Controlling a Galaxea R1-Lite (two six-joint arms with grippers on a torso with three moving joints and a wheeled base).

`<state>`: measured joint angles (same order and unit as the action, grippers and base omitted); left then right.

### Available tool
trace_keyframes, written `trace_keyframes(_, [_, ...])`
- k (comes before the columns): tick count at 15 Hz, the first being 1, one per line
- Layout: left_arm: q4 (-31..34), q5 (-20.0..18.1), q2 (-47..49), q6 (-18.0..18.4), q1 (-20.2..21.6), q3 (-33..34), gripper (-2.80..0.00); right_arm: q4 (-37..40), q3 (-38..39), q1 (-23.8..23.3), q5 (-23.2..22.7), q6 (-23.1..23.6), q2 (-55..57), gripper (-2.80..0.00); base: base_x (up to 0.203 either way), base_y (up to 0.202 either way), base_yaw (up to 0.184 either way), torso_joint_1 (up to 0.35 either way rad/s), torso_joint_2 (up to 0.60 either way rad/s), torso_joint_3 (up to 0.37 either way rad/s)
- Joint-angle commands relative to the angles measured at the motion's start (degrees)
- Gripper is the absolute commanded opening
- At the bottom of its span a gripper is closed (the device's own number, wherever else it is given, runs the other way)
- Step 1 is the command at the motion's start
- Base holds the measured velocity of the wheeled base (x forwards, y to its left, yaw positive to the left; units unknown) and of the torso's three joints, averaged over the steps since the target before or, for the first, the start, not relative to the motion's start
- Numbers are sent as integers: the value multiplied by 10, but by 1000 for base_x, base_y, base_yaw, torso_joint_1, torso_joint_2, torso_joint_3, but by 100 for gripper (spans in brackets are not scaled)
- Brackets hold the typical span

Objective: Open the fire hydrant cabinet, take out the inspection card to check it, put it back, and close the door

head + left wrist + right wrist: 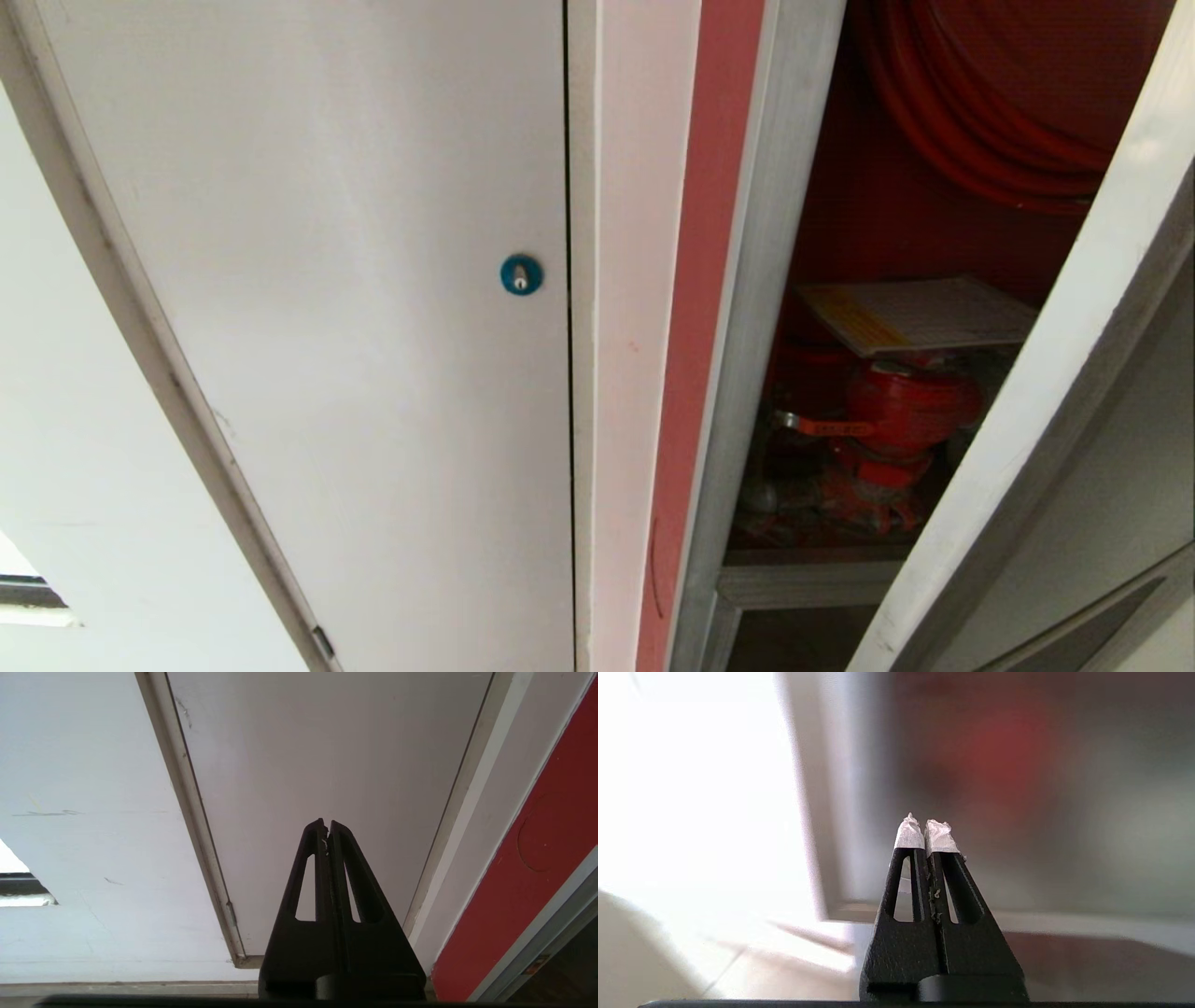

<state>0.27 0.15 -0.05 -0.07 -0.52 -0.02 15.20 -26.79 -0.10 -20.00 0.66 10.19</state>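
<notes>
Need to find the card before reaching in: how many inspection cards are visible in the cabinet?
1: the inspection card lies flat atop the red valve; others may be hidden behind the door.

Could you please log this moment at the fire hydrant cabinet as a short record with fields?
cabinet: fire hydrant cabinet open, red interior showing
door: door swung ajar, its edge crossing the opening
card: inspection card lying flat on top of the red valve
reel: red hose reel above the card
neighbour: white panel with blue lock, shut
left gripper: left gripper shut, empty, facing the white panel
right gripper: right gripper shut, empty
</notes>
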Motion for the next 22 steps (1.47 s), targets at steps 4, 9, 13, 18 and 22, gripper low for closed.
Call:
trace_keyframes(4, [0, 0, 0, 0, 0, 0, -280, 6, -72, 0, -129, 4, 151, -280, 0, 0, 0, 0, 0, 0])
trace_keyframes(9, [0, 0, 0, 0, 0, -1, -280, -31, -158, 0, -203, 6, 267, -280, 0, 0, 0, 0, 0, 0])
trace_keyframes(13, [0, 0, 0, 0, 0, 0, -280, -32, -213, 6, -255, 6, 328, -280, 0, 0, 0, 0, 0, 0])
trace_keyframes(18, [0, 0, 0, 0, 0, 0, -280, -33, -248, 66, -245, 22, 397, -280, 0, 0, 0, 0, 0, 0])
trace_keyframes(22, [0, 0, 0, 0, 0, 0, -280, -60, -265, 102, -188, 35, 458, -280, 0, 0, 0, 0, 0, 0])
